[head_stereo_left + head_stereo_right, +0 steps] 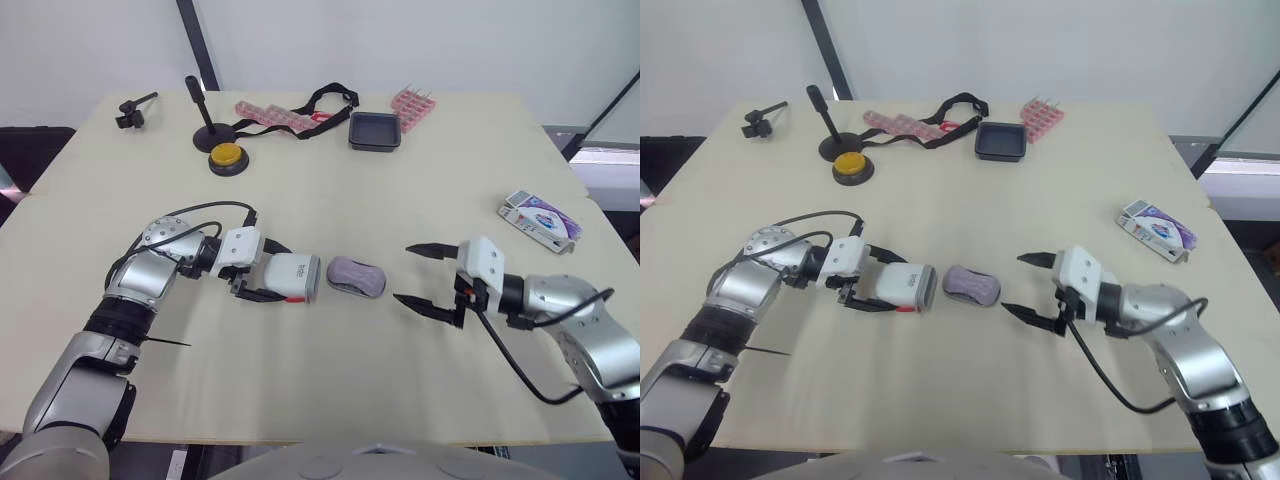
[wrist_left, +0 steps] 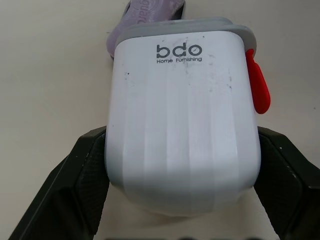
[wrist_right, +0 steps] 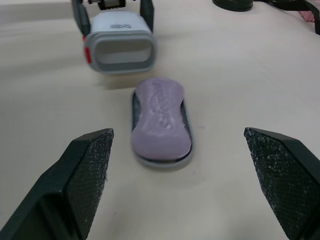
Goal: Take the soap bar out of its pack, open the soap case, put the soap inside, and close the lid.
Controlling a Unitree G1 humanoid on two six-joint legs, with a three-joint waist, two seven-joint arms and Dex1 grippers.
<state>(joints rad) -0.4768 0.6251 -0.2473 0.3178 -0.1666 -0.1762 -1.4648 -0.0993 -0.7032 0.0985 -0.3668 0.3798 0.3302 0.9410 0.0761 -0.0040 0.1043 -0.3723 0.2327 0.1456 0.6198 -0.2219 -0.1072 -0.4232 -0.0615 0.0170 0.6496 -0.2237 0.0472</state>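
The purple soap bar point(image 1: 356, 275) lies mid-table on a flat grey drainer point(image 3: 186, 117). Just left of it, the white soap case point(image 1: 290, 277) is held on its side, its grey-rimmed open mouth point(image 3: 120, 52) facing the soap and a red tab point(image 2: 257, 90) on one edge. My left gripper point(image 1: 268, 272) is shut on the case, with black fingers point(image 2: 85, 180) pressing both sides. My right gripper point(image 1: 404, 273) stands open a short way right of the soap, nothing between its fingers point(image 3: 82, 180). The soap pack point(image 1: 540, 218) lies at the right edge.
At the back of the table stand a yellow button point(image 1: 227, 157), a black stand point(image 1: 205, 120), a black strap point(image 1: 325, 100), pink packs point(image 1: 272, 117) and a small black tray point(image 1: 375, 131). A black clip point(image 1: 132, 112) lies at the far left corner.
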